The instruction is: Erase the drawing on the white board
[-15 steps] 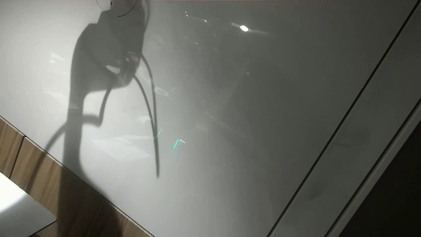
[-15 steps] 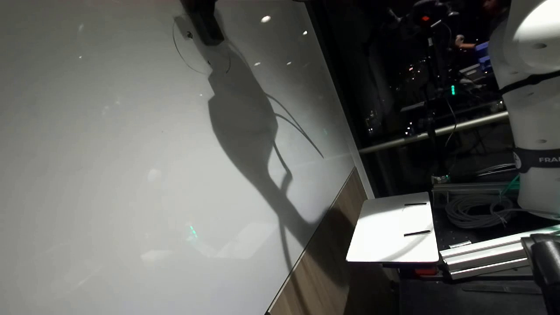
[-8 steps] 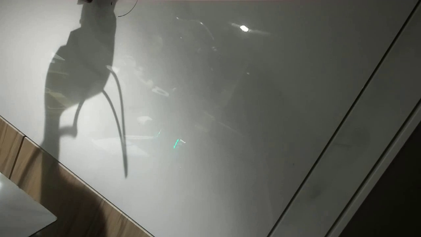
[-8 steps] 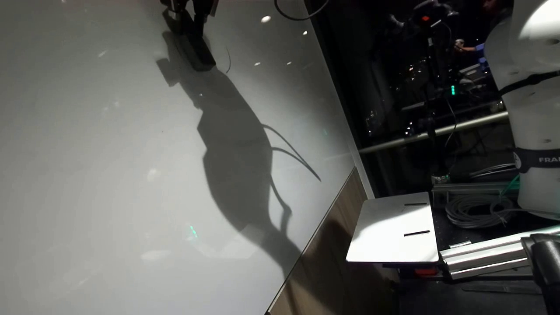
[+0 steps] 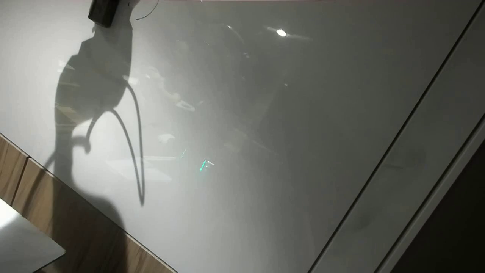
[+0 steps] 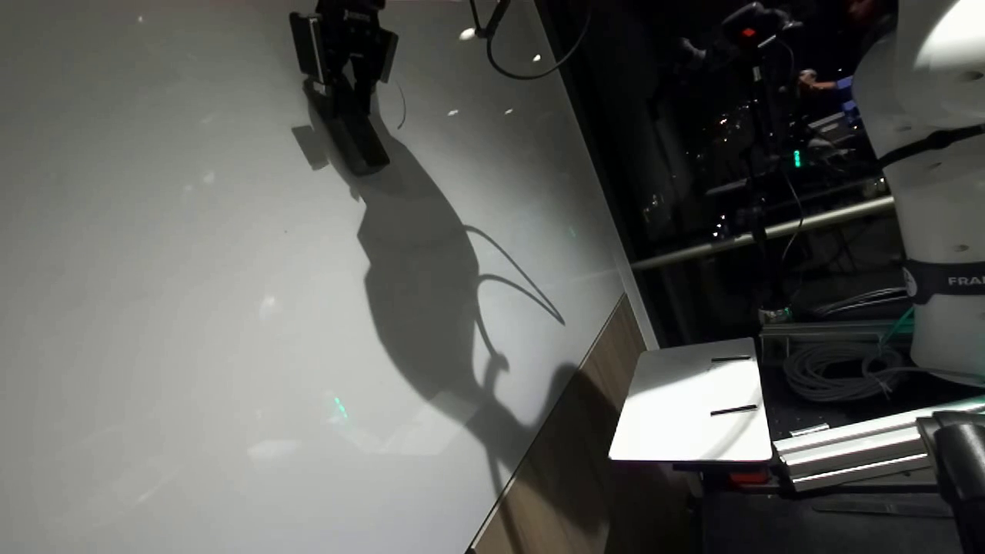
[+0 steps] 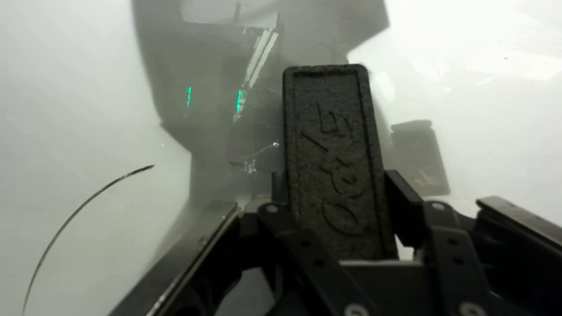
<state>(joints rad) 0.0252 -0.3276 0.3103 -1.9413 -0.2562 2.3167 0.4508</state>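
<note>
The white board (image 5: 242, 220) fills most of the view and also shows in an exterior view (image 6: 177, 323). What shows of the drawing is a thin dark arc (image 7: 88, 202), left of the gripper in the wrist view. It also shows in both exterior views (image 5: 150, 13) (image 6: 403, 104). My gripper (image 7: 340, 193) is shut on a dark grey block eraser (image 7: 333, 158). The eraser (image 6: 360, 146) lies along the board, touching or very near it; contact cannot be told. In an exterior view the eraser's end (image 5: 103, 13) is at the top edge and the gripper is out of view.
A wood-grain strip (image 5: 83, 220) borders the board. A white tray (image 6: 662, 423) with two dark pens stands beside it, near the robot's base (image 6: 939, 323). A cable (image 6: 531, 78) hangs in a loop beside the gripper. The arm's shadow (image 6: 423, 269) falls on the board.
The gripper and eraser have moved down in the exterior views, and the arm's shadow shifted. A second arc and a small scribble seen near the eraser a second ago no longer show.
</note>
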